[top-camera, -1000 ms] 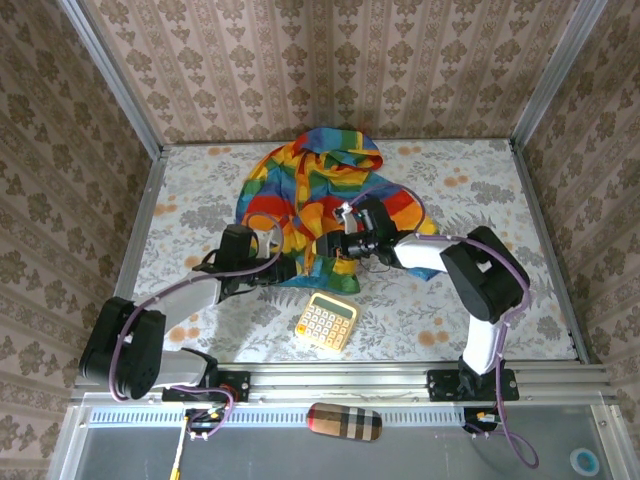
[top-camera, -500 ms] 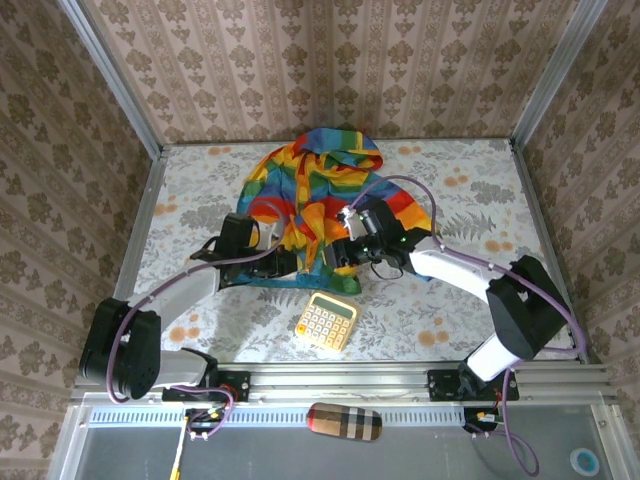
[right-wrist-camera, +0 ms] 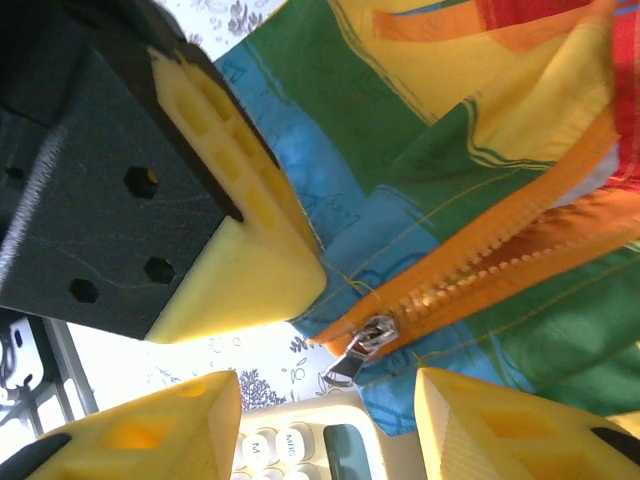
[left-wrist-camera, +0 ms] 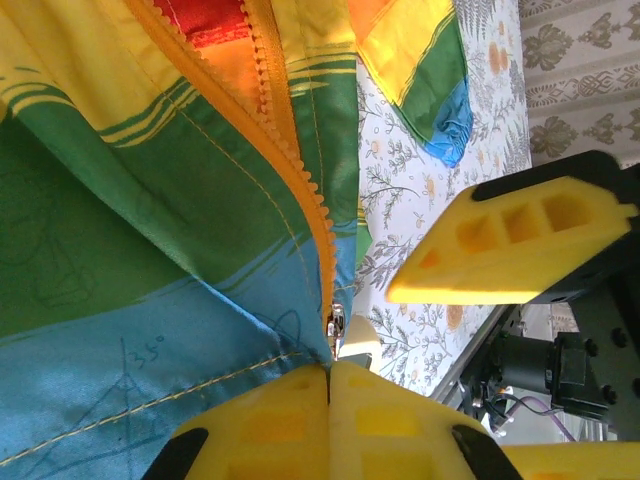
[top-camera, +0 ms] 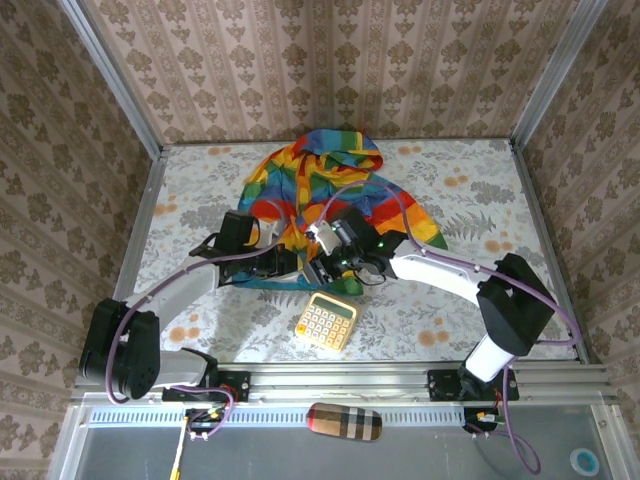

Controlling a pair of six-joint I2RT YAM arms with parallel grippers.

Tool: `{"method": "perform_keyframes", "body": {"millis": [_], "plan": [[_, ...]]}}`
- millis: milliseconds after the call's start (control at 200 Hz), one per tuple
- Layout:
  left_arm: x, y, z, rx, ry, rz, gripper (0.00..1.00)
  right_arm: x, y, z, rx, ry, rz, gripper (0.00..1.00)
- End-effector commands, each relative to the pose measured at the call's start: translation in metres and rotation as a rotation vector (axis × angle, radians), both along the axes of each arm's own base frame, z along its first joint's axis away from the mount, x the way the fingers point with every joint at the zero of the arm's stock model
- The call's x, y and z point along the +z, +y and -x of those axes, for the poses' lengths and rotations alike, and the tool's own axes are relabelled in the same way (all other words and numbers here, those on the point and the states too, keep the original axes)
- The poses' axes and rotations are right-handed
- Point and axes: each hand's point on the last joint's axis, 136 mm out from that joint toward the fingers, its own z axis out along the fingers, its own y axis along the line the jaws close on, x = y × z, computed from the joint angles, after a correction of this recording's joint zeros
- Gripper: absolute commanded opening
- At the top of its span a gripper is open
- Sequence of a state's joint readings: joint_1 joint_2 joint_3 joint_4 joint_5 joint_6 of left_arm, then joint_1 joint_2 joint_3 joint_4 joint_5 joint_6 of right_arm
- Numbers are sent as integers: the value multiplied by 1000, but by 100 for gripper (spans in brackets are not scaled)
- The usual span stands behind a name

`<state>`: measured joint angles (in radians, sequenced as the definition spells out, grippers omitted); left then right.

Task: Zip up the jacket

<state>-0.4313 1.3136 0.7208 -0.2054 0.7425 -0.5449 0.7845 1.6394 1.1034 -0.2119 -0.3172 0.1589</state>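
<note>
– Jacket (top-camera: 330, 180) whereabouts?

– On the desk (top-camera: 480, 190), around the middle, hood toward the far wall, front hem held up toward the arms, just beyond a calculator (top-camera: 327, 321).

– Left fingers (left-wrist-camera: 300, 400)?

– Pressed together, clamped on the blue bottom hem right at the foot of the zipper. Probably anchoring the cloth, to keep the track taut against an upward pull.

– And the right fingers (right-wrist-camera: 480, 425)?

– Apart, straddling the zipper pull (right-wrist-camera: 358, 352), touching nothing as far as can be told. Seemingly lined up to close on that small metal tab, hence the low approach close beside the left pair.

– Looks of the garment?

– Thin, slightly shiny fabric in broad stripes: red, orange, yellow, green, blue. Faint creases and stitched seams across the green and blue panels. Orange zipper band (left-wrist-camera: 285, 150) with matching teeth, joined only at the very bottom by the slider, spreading apart higher up. Front open for nearly the whole length, so hardly begun.

– Risk?

– Tab small and lying loose over the hem edge; easy to miss, or to nip cloth instead.
</note>
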Motion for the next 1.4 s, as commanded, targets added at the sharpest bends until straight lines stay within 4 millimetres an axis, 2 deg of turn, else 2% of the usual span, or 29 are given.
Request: {"method": "perform_keyframes", "body": {"millis": [0,205,405,615,790,1225,1325,1390], "plan": [[11,-2,4,-33,-17,25,0,-5,6,5,55,-16,31,49],[9,-2,5,-36,-8,34,0,-20,3,-2,40,-40,63,47],[7,-1,4,-33,-4,37,0,-25,-8,-11,9,-93,123,24],[8,-1,3,-34,-9,42,0,-26,-14,-13,4,-114,135,13],[9,-2,5,-38,-9,44,0,-27,-15,-16,7,-119,140,13],[10,-2,5,-48,-10,47,0,-28,2,-9,106,-97,93,31],[11,-2,6,-52,-9,50,0,-30,5,-12,114,-105,96,29],[11,-2,7,-58,-11,51,0,-33,6,-13,117,-113,99,18]]}}
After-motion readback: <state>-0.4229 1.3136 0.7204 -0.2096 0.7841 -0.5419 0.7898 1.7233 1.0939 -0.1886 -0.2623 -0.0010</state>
